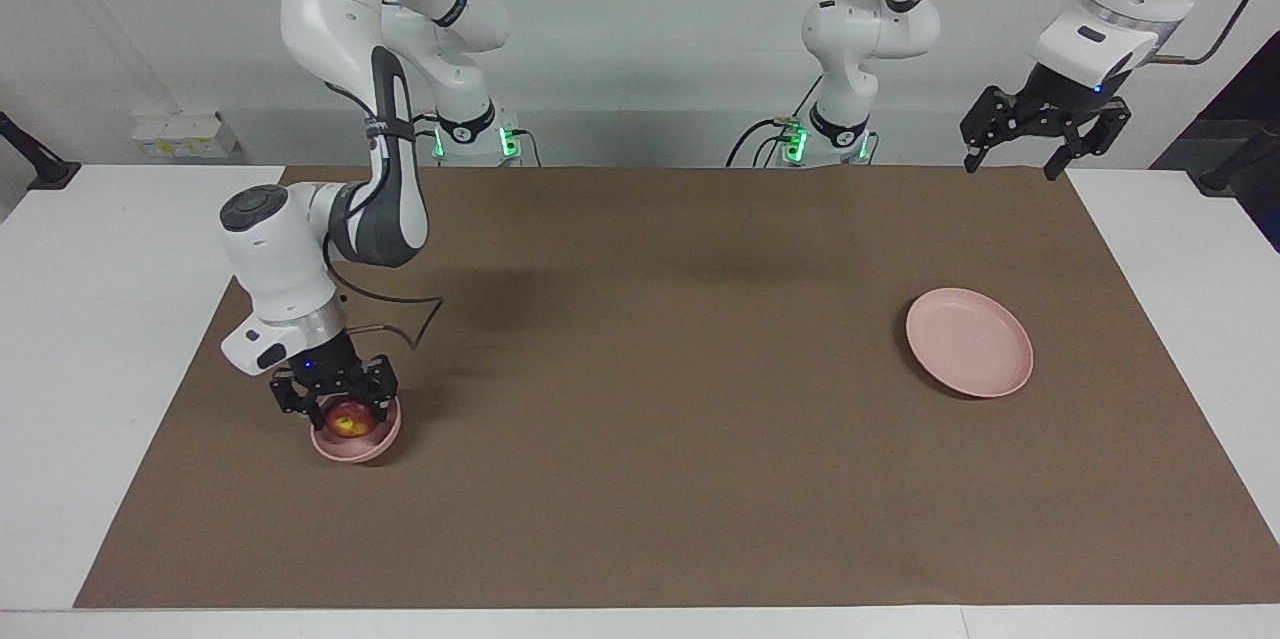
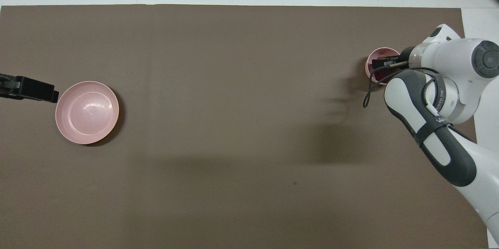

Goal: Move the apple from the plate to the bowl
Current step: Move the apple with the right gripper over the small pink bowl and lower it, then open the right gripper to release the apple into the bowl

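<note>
Right end effector (image 1: 335,409) low over the bowl (image 1: 357,437), fingers down at the rim, straddling the apple (image 1: 348,419). Apple sits inside the bowl; whether the fingers clamp it or have let go, cannot tell. Low, straight-down pose probably serves to set the fruit on the bowl floor rather than drop it, so it won't bounce out or tip the light bowl. In the overhead view the right arm hides most of the bowl (image 2: 374,64); only a slice of rim shows, the apple partly seen. Bowl stands at the right arm's end of the counter (image 1: 640,399), on the brown mat. Plate (image 1: 969,341) lies bare, well apart, toward the left arm's end. Left end effector (image 1: 1043,124) waits high near its base, fingers spread wide, holding nothing, clear of the plate. Judgement: transfer essentially done; what is left is a straight lift so the fingers don't catch the rim.
</note>
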You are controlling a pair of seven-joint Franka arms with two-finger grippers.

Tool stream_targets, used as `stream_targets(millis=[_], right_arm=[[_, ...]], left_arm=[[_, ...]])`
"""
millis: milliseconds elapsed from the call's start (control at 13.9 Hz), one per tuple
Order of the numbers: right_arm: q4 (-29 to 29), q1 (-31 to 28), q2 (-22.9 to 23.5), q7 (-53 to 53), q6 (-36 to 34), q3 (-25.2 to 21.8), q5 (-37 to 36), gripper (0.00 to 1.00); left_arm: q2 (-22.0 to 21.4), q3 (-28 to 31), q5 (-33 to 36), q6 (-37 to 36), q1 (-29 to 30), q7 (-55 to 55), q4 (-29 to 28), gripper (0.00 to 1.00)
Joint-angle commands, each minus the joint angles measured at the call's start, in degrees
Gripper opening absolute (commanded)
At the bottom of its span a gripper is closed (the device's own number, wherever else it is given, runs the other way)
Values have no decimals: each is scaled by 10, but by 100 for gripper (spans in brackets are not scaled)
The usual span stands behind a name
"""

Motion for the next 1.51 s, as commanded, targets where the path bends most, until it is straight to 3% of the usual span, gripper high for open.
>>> stream_targets(millis=[0,430,789,1004,1435], right_arm=[[9,-3,1,2,-3,3,-9,100],[9,0,-56,-2,-75,0,-38,100],[49,-4,-103,29,-225,-8,-55,100],[66,1,-141,102,-309,-1,-112,100],[66,1,-233,169,-452,2,-103,100]], left_arm=[[2,14,5,-9,-10,0,11,100],[-3,15,3,-9,-8,4,4,100],[-3,15,3,-9,-8,5,5,100],[-3,15,3,-10,-8,1,5,100],[-3,15,3,-11,-8,1,5,100]])
